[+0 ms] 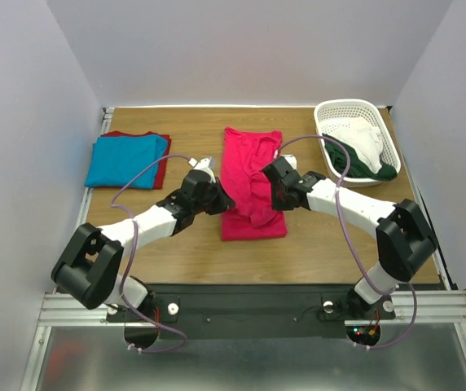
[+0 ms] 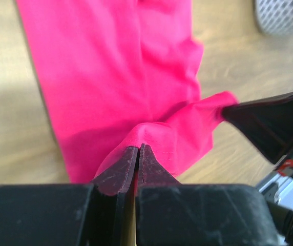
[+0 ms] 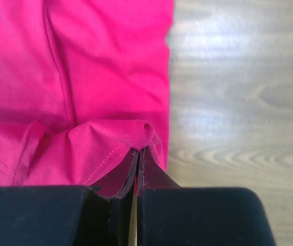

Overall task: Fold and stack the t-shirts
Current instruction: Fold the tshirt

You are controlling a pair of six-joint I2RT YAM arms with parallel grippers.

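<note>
**Item:** crimson-pink t-shirt [image 1: 252, 155], centre of the wooden table [image 1: 323, 244], lying flat. Its long axis runs from my bases toward the far wall.

**Left gripper** [image 1: 219, 198]: jaws closed on a pinch of the shirt's left long edge, roughly mid-length.

**Right gripper** [image 1: 270, 192]: jaws closed on the right long edge, level with the left one. The cloth is bunched and raised between my two grips, and flat beyond and nearer.

**Relation that counts:** I hold the shirt across its width, one hand on each side and neither nearer, so I judge the fold must travel along the long axis.

**Destination:** turquoise t-shirt [image 1: 123, 160] on dark red t-shirt [image 1: 162, 173], far left, well apart, on my left arm's side.
</note>
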